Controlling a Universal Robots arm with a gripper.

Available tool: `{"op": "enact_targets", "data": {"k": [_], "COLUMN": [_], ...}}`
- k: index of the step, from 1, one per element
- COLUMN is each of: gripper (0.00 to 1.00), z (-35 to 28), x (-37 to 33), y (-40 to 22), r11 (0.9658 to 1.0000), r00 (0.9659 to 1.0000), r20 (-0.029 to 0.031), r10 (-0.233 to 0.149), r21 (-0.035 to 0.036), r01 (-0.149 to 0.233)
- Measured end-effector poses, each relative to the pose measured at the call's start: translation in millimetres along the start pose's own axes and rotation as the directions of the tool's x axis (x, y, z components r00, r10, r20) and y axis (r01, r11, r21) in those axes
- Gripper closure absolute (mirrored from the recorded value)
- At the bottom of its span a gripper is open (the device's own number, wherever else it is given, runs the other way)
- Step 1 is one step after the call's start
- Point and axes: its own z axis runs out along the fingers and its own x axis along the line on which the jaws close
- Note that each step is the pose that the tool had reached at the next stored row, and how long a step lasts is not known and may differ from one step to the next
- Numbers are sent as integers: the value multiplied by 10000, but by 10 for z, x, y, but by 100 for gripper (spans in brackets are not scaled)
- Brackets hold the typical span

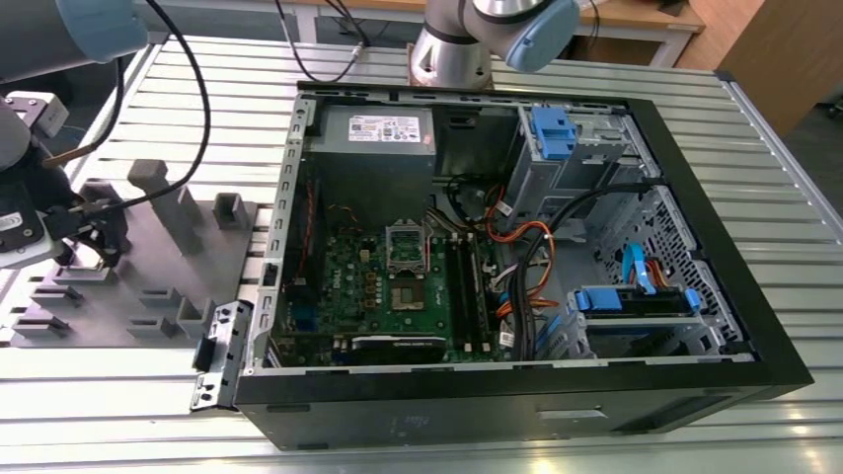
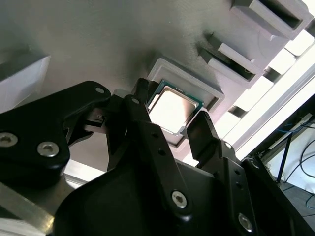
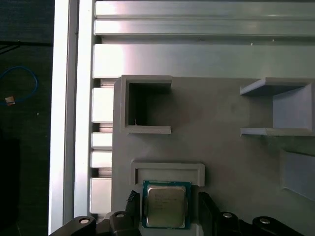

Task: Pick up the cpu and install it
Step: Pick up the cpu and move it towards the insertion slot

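Cpu [image 3: 165,205]: found lying flat, metal lid up, in a shallow square pocket of the grey moulded tray [image 3: 221,142], well apart from the open computer case [image 1: 737,326] and its green motherboard [image 1: 382,286]. Gripper [image 3: 167,209] lowered over the pocket, fingers [image 3: 206,214] parted and standing one on each side of the chip; slim gaps noted between pads and chip edges in the first wrist view, so judged open and not yet clamped. Seen likewise in the second wrist view, with the chip between the two dark fingers [image 2: 202,135]. Judged light, thin and fully rigid. Smooth lid likely slippery, with little height to bear on. Underside contacts judged fragile, to be kept clear of any rubbing. Best taken by two opposite side edges of the green rim, squarely and level, with modest force. Tilt or skew in the grasp judged the main risk.
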Motion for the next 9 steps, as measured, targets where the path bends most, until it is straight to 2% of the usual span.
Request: {"op": "enact_targets", "data": {"k": [9], "gripper": [41], "z": [-1], "x": [0], "y": [0], "r11": [10000], "r00": [10000], "r20": [0], "r10": [0], "r21": [2], "r01": [0]}}
